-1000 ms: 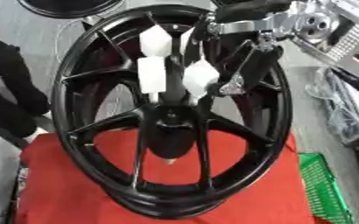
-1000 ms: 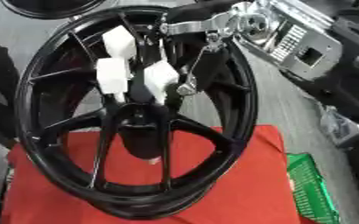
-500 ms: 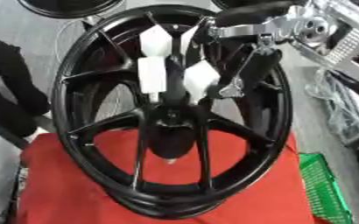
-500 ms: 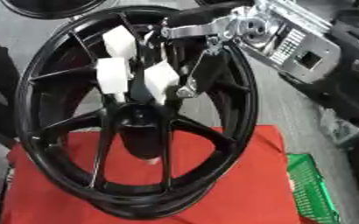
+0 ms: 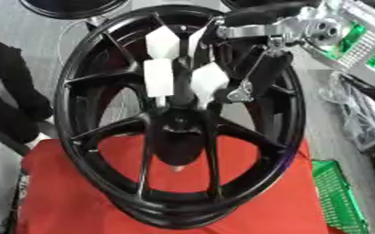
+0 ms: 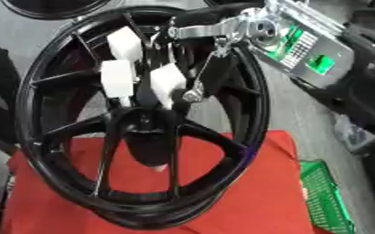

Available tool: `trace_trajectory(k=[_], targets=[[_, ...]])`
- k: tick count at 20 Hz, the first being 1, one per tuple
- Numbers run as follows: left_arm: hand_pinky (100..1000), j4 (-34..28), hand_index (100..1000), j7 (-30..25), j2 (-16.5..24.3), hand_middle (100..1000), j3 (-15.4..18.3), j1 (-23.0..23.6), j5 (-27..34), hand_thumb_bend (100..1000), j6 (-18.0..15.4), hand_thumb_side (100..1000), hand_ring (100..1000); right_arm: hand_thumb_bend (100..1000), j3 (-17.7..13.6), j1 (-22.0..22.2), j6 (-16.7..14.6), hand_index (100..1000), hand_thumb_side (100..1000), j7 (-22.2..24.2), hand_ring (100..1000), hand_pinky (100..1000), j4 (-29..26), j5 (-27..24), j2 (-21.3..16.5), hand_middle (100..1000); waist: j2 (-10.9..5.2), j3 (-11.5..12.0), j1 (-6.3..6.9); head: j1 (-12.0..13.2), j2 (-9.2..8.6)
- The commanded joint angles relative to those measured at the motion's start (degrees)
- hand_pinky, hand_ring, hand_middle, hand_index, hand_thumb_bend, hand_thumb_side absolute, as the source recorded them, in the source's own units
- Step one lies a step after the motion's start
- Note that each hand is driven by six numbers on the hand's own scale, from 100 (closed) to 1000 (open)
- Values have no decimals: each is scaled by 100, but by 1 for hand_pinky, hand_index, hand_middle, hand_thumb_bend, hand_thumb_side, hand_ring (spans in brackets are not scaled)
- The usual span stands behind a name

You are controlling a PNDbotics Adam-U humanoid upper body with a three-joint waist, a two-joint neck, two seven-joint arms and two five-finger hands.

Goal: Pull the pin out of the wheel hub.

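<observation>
Scene: A black wheel (image 5: 103, 151) stands tilted on a red cloth (image 5: 71, 196), its spokes meeting at the hub (image 5: 179, 137) in the middle of both eye views.
Right hand: The robot's black and silver right hand (image 5: 192, 89) reaches in from the upper right, over the rim and down between the spokes, and meets the white block at the right of the hub.
Grip: The hand's tips are at the right-hand white block, but it cannot be told whether the hand is closed on anything.
Left hand: It shows in neither view.
Pin: A small pale tip (image 5: 177, 168) pokes out below the hub, against the red cloth; this looks to be the end of the pin, which is seated in the wheel.
Change: Very little over the last second. The hand sits perhaps a shade lower beside the hub than it did, and its silver wrist (image 5: 307, 28) has edged slightly to the left. The wheel and the pale tip lie where they were.
Meaning: The pull has not yet begun, judging by the tip's unchanged place. The hand appears to be settling its hold beside the hub before drawing back.
Next: The move likely calls for a straight draw along the hub's axis, up and away from the cloth.
Risk: The wheel only leans on the cloth, so a sideways tug could roll or tip it.
Nearby: A green basket (image 5: 334, 192) sits at the cloth's right edge, apart from the wheel.
</observation>
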Motion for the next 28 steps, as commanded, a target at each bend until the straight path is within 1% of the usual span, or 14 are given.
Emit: trace_trajectory(k=[1, 4, 10, 13, 18, 21, 24, 26, 28], targets=[[570, -80, 656, -31, 76, 799, 5, -73, -1, 355, -10, 651, 910, 200, -123, -72, 45, 648, 100, -143, 515, 555, -16, -75, -56, 534, -126, -1, 20, -16, 8], [570, -79, 656, -33, 77, 799, 5, -72, -2, 355, -10, 651, 910, 173, -152, -78, 128, 619, 100, -353, 491, 535, -34, -142, -66, 507, -130, -2, 18, -16, 12], [570, -77, 656, -31, 79, 796, 11, -69, -6, 354, -14, 651, 911, 191, -281, -113, 142, 584, 100, -597, 465, 505, -260, -208, -243, 477, -145, -2, 2, -14, 21], [570, -79, 656, -29, 81, 795, 15, -66, -9, 354, -18, 651, 912, 210, -406, -128, 134, 568, 100, -652, 455, 491, -442, -266, -396, 464, -150, -3, -5, -13, 22], [571, -83, 655, -21, 83, 794, 23, -65, -15, 353, -24, 651, 911, 209, -704, -22, 196, 554, 100, -683, 442, 477, -771, -493, -715, 453, -146, -1, -14, -38, 14], [571, -88, 655, -14, 80, 794, 30, -68, -19, 353, -28, 651, 910, 178, -1043, 212, 282, 554, 100, -735, 440, 475, -1056, -758, -995, 453, -136, 0, -15, -62, 0], [571, -95, 655, -7, 76, 794, 38, -77, -19, 352, -31, 652, 910, 125, -1555, 619, 328, 557, 100, -909, 437, 474, -1286, -1174, -1320, 455, -119, -6, -6, -44, -36], [571, -102, 655, 4, 72, 794, 53, -82, -20, 352, -37, 651, 910, 114, -2024, 1029, 248, 556, 100, -1201, 435, 474, -1315, -1481, -1572, 454, -103, -21, 6, 5, -67], [571, -108, 655, 16, 74, 795, 68, -86, -22, 352, -44, 651, 910, 100, -2530, 1609, 125, 555, 100, -1618, 432, 472, -1322, -1743, -1861, 453, -84, -44, 16, 70, -94]])
